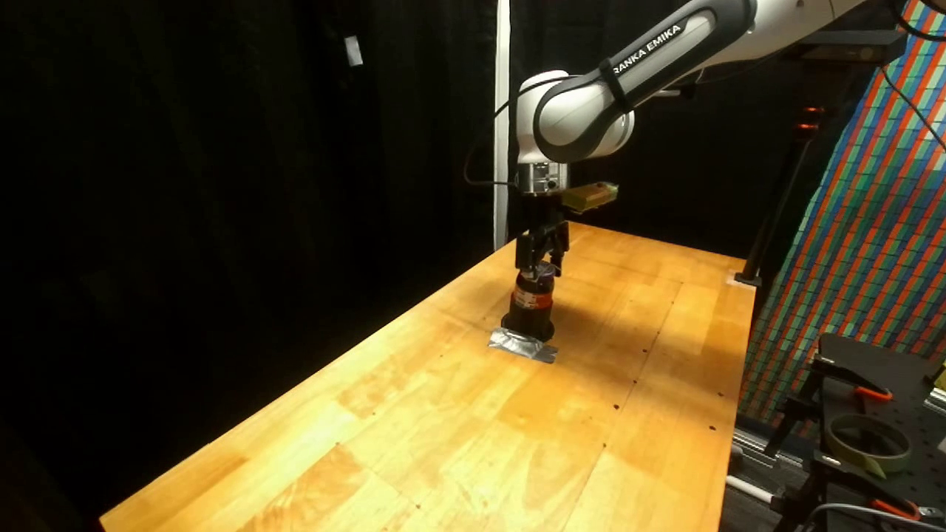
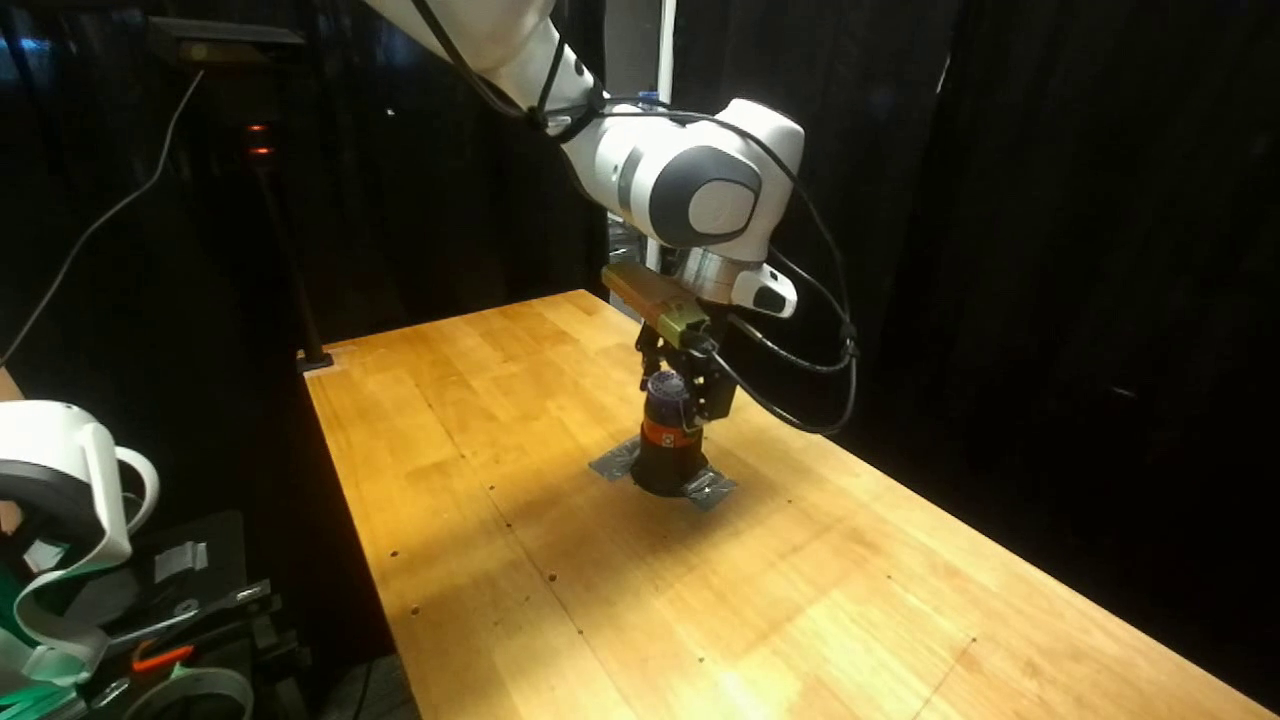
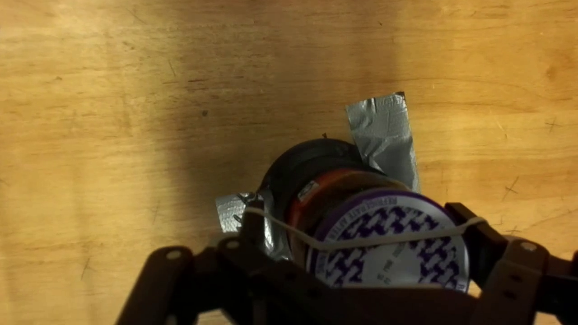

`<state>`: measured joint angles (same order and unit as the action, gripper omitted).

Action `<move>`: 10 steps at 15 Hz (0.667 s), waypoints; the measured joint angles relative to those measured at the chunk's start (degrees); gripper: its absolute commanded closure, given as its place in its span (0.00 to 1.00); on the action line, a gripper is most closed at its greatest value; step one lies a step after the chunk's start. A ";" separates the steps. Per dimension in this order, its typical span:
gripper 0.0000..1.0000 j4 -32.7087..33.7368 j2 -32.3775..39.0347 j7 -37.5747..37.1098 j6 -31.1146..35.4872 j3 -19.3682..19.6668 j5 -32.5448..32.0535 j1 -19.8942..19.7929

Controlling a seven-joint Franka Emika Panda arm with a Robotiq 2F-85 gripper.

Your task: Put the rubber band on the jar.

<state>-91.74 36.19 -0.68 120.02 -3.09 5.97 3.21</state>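
The jar (image 1: pixel 532 299) stands upright; it also shows in an exterior view (image 2: pixel 668 437) and the wrist view (image 3: pixel 388 267). It has a purple-and-white patterned lid and a reddish band on its body. Its lower part sits in a black base (image 3: pixel 289 164). My gripper (image 3: pixel 360 216) is open, pointing down, with one finger on each side of the lid. The pale rubber band (image 3: pixel 397 239) is stretched between both fingers and crosses over the lid top, sagging at the lid's left edge. Its near strand is mostly hidden by the gripper. The gripper also shows in both exterior views (image 1: pixel 542 267) (image 2: pixel 675 400).
Grey tape strips (image 3: pixel 381 131) hold the base to the wooden table (image 1: pixel 458 428); they also show in both exterior views (image 1: pixel 521 345) (image 2: pixel 710 488). A black post (image 2: pixel 300 270) stands at the table's far corner. A dark cart (image 1: pixel 887 369) with clamps and a tape roll is beside the table.
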 measured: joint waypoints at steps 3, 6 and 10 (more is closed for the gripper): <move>0.00 -1.98 -0.59 1.06 4.03 -0.06 -0.95 0.38; 0.00 -2.56 -0.59 0.99 5.19 -0.04 -3.61 1.25; 0.00 -2.69 -0.70 0.91 5.67 0.09 -6.70 2.12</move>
<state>-94.42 35.48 0.23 125.70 -3.00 -0.74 5.33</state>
